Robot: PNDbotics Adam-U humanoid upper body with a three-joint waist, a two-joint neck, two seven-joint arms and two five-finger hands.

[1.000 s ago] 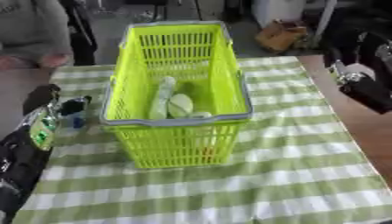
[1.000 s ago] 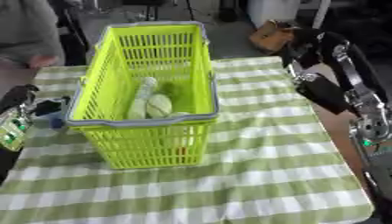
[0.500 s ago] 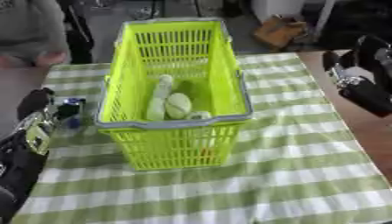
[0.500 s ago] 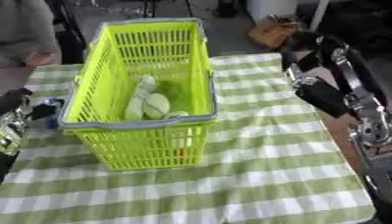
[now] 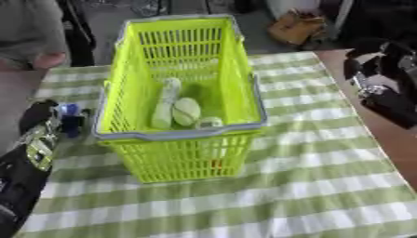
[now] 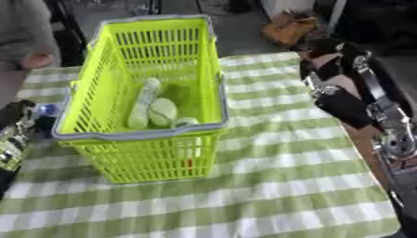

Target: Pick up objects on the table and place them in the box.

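Green-and-white checked cloth [image 5: 309,186] covers our table, with dark clutter beyond the far edge. On it stands the task's box, a lime-green slatted basket [image 5: 187,56] with a grey rim, long side running near to far, left of centre. Inside, toward its near end, lie a long pale object [image 5: 165,103], a rounder pale-green one [image 5: 186,111] touching it on the right, and a smaller pale piece [image 5: 209,122] by the near wall; we cannot say what they are.

Our left hand [image 5: 41,125] sits just beside the basket's left wall, low at the table edge. Something small and blue [image 5: 68,110] shows at its far side, but we cannot tell whether the fingers are curled on it. Our right hand [image 6: 326,69] hangs raised at the right, apart from the basket, with nothing visibly in it; how its fingers stand we cannot tell either.

We judge a pick on the left is in hand. Next, that hand must lift over the grey rim and release inside.
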